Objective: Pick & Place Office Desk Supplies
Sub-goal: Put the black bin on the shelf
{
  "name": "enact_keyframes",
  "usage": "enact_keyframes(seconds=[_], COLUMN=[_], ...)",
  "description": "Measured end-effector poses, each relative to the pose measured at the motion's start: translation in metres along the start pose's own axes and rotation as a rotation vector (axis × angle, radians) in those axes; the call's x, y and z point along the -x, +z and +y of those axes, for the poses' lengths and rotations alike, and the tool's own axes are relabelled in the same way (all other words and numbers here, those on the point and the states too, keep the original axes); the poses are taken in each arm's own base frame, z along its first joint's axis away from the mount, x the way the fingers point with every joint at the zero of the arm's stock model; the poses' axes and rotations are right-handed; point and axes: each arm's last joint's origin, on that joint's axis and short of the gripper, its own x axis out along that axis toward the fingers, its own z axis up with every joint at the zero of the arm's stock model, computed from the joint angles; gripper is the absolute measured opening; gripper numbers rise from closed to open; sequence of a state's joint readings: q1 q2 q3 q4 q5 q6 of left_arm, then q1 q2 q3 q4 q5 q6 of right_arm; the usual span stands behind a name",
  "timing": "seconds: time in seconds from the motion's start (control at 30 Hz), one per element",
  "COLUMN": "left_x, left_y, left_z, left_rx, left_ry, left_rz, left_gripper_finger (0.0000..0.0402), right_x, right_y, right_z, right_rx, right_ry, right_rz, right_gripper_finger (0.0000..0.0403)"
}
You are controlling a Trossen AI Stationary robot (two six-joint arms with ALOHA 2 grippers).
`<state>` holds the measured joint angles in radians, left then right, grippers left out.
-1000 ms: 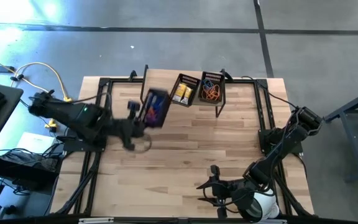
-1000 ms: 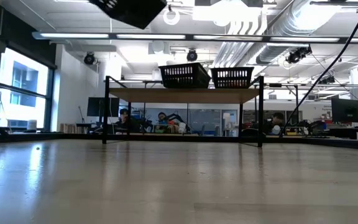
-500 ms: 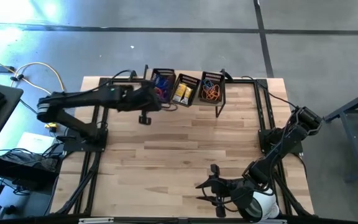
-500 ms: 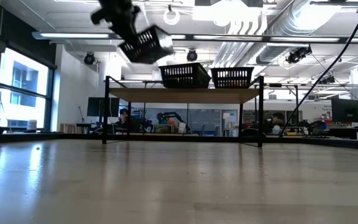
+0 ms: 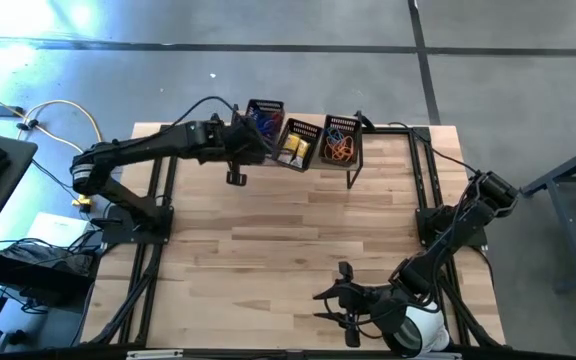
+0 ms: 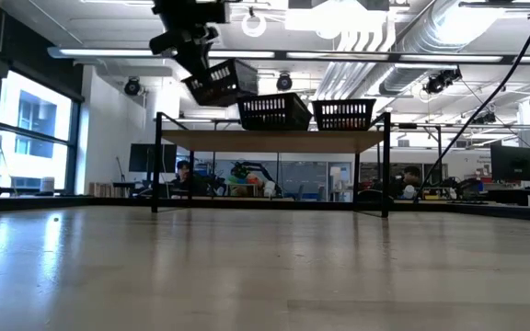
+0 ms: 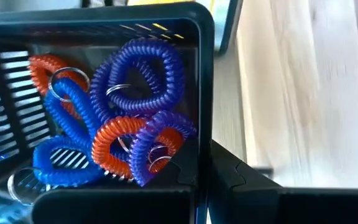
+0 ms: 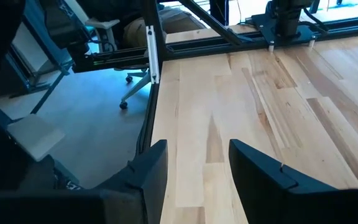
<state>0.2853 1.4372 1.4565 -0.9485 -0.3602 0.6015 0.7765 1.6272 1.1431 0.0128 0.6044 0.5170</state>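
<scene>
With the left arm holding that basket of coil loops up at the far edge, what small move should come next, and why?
Probably lower it level. The left tool is shut on the mesh basket, which hangs tilted in the air beside the two baskets already set down. The coil loops lie spread across the basket's floor, so levelling first seems safer.

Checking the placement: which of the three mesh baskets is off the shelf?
The leftmost basket, holding blue and orange coil loops, gripped tilted by the left end effector; the other two sit level.

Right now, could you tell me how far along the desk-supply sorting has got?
Two baskets already sit filled at the table's far edge. The left hand is shut on the rim of a third basket of coil loops, holding it raised beside them; setting it down remains. The right hand waits open, empty, at the near edge.
</scene>
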Motion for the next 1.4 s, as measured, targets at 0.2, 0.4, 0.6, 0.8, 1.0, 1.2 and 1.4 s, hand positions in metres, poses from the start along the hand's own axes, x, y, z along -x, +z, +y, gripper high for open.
enact_keyframes(seconds=[0.2, 0.4, 0.6, 0.8, 1.0, 1.2, 1.4], left_x=[-0.010, -0.016, -0.029, -0.042, -0.044, -0.044, -0.043], left_y=[-0.016, -0.015, -0.012, -0.011, -0.006, -0.003, -0.002], left_z=[0.006, 0.003, 0.000, 0.000, -0.001, -0.003, -0.004], left_rx=[0.068, 0.044, 0.032, 0.021, 0.128, 0.132, 0.121], left_ry=[-0.068, -0.138, -0.179, -0.184, -0.156, -0.150, -0.154], left_rz=[0.106, 0.106, 0.145, 0.174, 0.159, 0.145, 0.145], left_gripper_finger=[0.0001, 0.0001, 0.0001, 0.0001, 0.0002, 0.0011, 0.0013], right_x=[0.000, 0.000, -0.001, -0.001, -0.001, -0.001, -0.001], right_y=[0.000, 0.000, 0.001, 0.001, 0.001, 0.001, 0.001], right_z=[0.000, 0.000, -0.002, -0.002, -0.002, -0.002, -0.002], right_rx=[-0.011, -0.009, -0.003, -0.004, -0.004, -0.005, -0.006], right_ry=[-0.001, 0.000, -0.007, -0.007, -0.005, -0.005, -0.004], right_rz=[0.000, 0.000, -0.002, 0.002, 0.004, 0.005, 0.004], right_gripper_finger=[0.0160, 0.0160, 0.0160, 0.0160, 0.0160, 0.0160, 0.0160])
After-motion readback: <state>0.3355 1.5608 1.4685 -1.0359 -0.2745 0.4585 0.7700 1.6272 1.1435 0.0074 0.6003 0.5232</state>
